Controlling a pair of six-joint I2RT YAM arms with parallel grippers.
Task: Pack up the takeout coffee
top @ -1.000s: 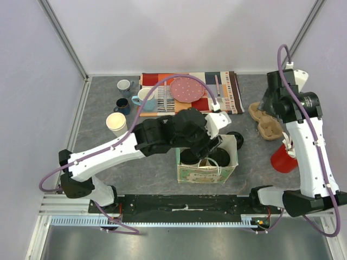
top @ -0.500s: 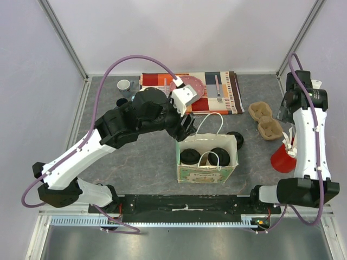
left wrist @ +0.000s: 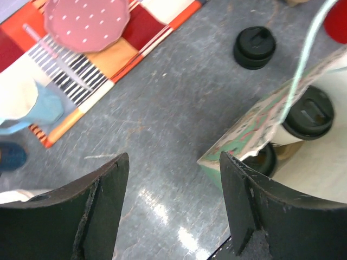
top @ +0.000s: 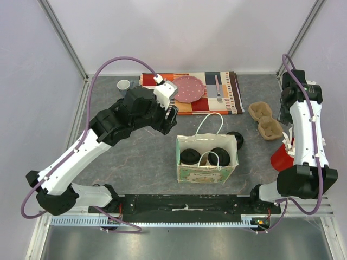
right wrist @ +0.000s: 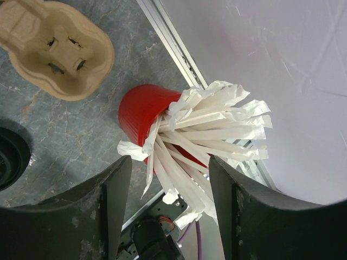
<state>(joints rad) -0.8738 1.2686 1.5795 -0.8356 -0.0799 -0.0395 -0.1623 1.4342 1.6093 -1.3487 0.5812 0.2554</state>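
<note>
The takeout coffee stands in a printed paper bag (top: 206, 172) at the table's middle, as two black-lidded cups (top: 191, 156) (top: 219, 156). In the left wrist view the bag's rim (left wrist: 255, 127) shows one lidded cup (left wrist: 310, 112) with a cream side, and a second lid (left wrist: 265, 160) deeper in. A loose black lid (top: 236, 140) (left wrist: 255, 46) lies right of the bag. My left gripper (top: 169, 117) (left wrist: 173, 200) hangs open over bare table left of the bag, holding nothing. My right gripper (top: 284, 112) (right wrist: 168, 206) is open above a red cup (right wrist: 142, 116) of wrapped straws (right wrist: 211, 135).
A cardboard cup carrier (top: 265, 120) (right wrist: 54, 49) lies at the right. A striped mat (top: 233, 97) at the back bears a pink plate (top: 187, 89) (left wrist: 87, 21) and a fork (top: 217, 89). A white mug (top: 124, 85) and a light blue mug (left wrist: 40, 108) stand at the back left.
My left arm has moved away from above the bag and drawn back to the left, jaws wider apart. The right arm has swung closer to the right wall.
</note>
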